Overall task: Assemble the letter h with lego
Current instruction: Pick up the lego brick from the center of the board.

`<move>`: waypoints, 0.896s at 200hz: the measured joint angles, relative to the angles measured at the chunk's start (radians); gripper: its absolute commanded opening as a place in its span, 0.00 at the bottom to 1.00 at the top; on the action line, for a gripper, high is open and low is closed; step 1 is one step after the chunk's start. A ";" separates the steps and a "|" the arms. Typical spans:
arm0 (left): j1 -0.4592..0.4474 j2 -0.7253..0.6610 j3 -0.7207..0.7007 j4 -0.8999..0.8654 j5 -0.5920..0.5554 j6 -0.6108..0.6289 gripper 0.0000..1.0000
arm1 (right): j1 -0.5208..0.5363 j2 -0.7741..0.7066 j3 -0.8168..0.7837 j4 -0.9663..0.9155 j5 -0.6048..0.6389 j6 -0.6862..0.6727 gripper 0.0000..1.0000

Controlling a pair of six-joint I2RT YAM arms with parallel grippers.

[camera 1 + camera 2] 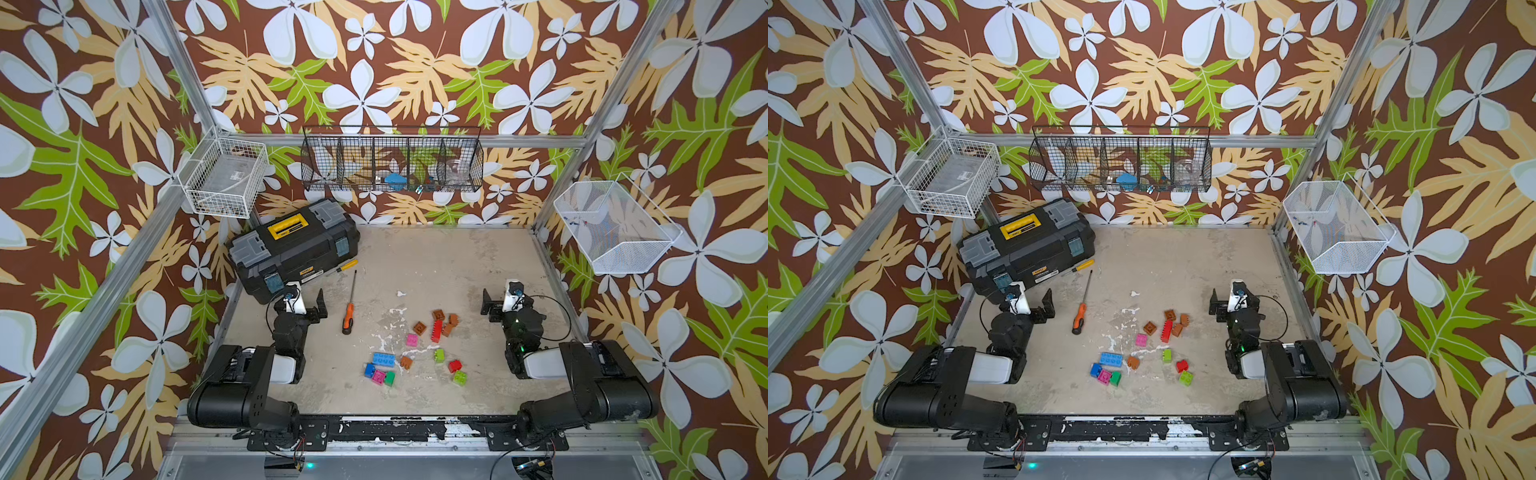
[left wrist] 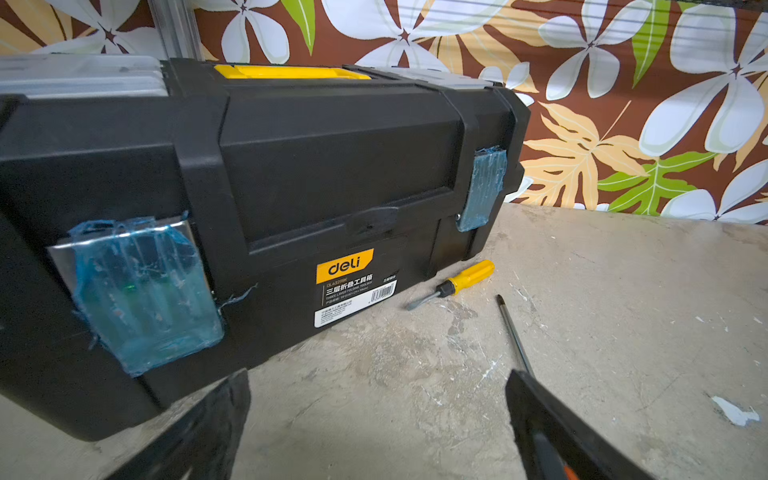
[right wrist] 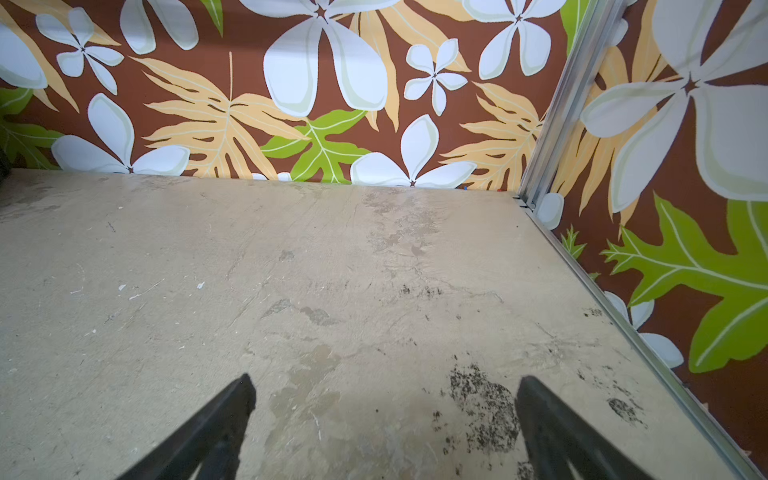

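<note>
We note a stained beige table (image 1: 457,257). On it rests a black toolbox (image 1: 293,249). A yellow screwdriver (image 1: 347,266) lies just beside the toolbox; an orange screwdriver (image 1: 349,316) lies near it, farther out. Loose bricks (image 1: 384,359) lie scattered well apart from the toolbox, past both screwdrivers.

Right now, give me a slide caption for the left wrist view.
Open left gripper facing a black toolbox, a yellow-handled screwdriver lying beside it on the table.

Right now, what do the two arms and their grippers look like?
The left arm and right arm: bulky black rounded housings, each with a white link. The left gripper and right gripper: flat black tapered fingers on a white wrist block. A thin black cable loops by each wrist.
</note>
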 measured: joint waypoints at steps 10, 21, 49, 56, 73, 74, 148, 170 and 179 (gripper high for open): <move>0.000 0.000 0.000 0.000 0.000 0.000 1.00 | 0.000 0.000 0.000 0.000 0.000 0.000 1.00; 0.000 0.000 0.000 0.000 0.000 0.000 1.00 | 0.000 0.000 0.000 0.000 0.000 0.000 1.00; 0.000 0.000 0.000 0.000 0.000 0.000 1.00 | 0.000 0.000 -0.001 0.000 0.000 0.000 1.00; 0.000 0.000 0.000 0.000 0.000 0.000 1.00 | 0.000 0.000 -0.001 0.000 0.000 0.000 1.00; 0.000 0.000 0.000 0.000 0.000 0.000 1.00 | 0.000 0.000 -0.001 0.000 0.000 0.000 1.00; 0.000 0.000 0.000 0.000 0.000 0.000 1.00 | 0.000 0.000 -0.001 0.000 0.000 0.000 1.00; 0.000 -0.001 0.000 0.000 0.006 0.000 1.00 | 0.000 0.000 -0.001 0.000 0.000 0.000 1.00; 0.000 -0.009 0.000 -0.006 0.046 0.006 1.00 | 0.001 -0.014 -0.002 -0.011 0.018 0.002 1.00; 0.000 -0.024 0.014 -0.030 0.054 0.010 1.00 | 0.002 -0.064 0.012 -0.068 0.052 0.010 1.00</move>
